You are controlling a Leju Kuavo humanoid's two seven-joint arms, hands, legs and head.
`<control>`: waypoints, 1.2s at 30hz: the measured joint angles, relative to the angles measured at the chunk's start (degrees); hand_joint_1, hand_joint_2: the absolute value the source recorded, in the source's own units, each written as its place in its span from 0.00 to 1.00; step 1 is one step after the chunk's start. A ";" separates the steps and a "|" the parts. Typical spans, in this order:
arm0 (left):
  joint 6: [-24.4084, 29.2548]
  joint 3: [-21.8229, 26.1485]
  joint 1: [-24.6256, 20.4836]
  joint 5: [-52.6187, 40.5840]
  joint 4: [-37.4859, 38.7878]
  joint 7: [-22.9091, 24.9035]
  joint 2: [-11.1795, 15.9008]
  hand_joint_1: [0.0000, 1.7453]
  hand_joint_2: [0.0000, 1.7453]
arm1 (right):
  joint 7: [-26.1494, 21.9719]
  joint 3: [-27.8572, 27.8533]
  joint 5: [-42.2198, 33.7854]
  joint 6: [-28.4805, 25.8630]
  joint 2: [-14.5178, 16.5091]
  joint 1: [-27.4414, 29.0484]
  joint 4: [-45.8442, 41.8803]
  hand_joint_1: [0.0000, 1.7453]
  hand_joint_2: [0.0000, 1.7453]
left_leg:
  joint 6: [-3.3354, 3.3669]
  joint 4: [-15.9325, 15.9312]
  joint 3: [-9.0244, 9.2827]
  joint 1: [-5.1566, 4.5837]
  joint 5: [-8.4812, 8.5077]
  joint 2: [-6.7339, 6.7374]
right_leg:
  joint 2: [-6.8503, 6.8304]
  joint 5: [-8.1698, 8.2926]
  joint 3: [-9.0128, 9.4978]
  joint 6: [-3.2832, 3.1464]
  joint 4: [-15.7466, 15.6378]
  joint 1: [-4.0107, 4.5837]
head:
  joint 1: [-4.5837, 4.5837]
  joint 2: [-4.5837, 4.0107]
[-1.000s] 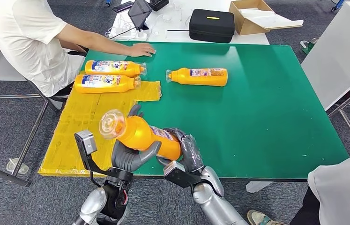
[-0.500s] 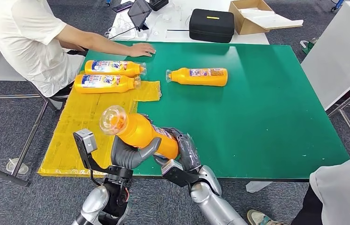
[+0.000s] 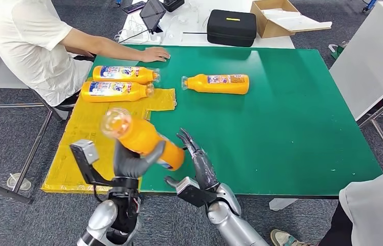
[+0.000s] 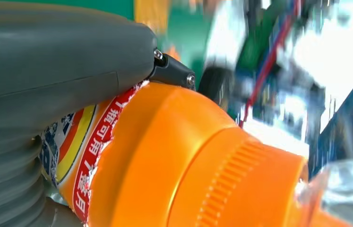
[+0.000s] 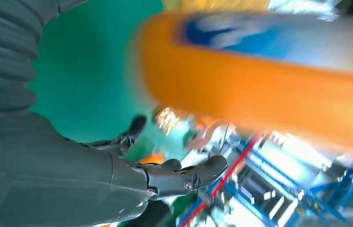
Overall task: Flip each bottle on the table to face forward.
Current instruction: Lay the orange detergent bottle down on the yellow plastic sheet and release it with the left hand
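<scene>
While gripped by left hand (image 3: 130, 163): tilted orange bottle (image 3: 143, 138), clear-capped.

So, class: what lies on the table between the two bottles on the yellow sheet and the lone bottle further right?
Nothing: in the head view, only a corner of the yellow sheet and bare green table separate the paired bottles from the lone bottle.

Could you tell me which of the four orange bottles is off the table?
The bottle gripped by the left hand; the other three lie on their sides.
</scene>
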 joint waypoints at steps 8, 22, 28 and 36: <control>3.62 8.31 0.49 5.09 -2.63 0.90 -0.28 1.00 1.00 | 0.39 -1.35 2.68 -7.52 -3.12 4.30 -0.62 0.00 1.00 | 0.00 0.00 -0.03 -0.01 0.00 0.00 | 0.00 0.00 0.00 0.00 0.00 -0.02 | 0.00 0.00; 19.24 18.95 -3.66 -61.88 11.72 2.10 -0.42 1.00 1.00 | -0.84 -7.89 5.12 -10.51 -5.71 9.74 -10.04 0.00 1.00 | -0.03 0.00 -0.03 0.00 0.06 -0.02 | -0.03 0.03 -0.01 -0.01 0.01 -0.01 | 0.01 0.00; 19.05 21.52 -8.75 -80.92 24.52 10.46 -0.14 1.00 1.00 | -0.90 -7.74 4.93 -8.66 -5.60 8.51 -11.09 0.00 1.00 | 0.01 0.00 -0.03 -0.01 0.16 -0.03 | -0.07 0.08 0.00 -0.03 0.01 -0.01 | 0.02 0.00; 2.46 19.66 -14.51 -74.36 35.15 11.61 0.51 1.00 1.00 | -0.90 -5.03 1.39 -7.94 -5.65 6.74 -11.09 0.00 1.00 | 0.00 0.00 -0.07 -0.01 0.17 -0.03 | -0.07 0.09 -0.02 -0.03 0.02 -0.02 | 0.01 0.00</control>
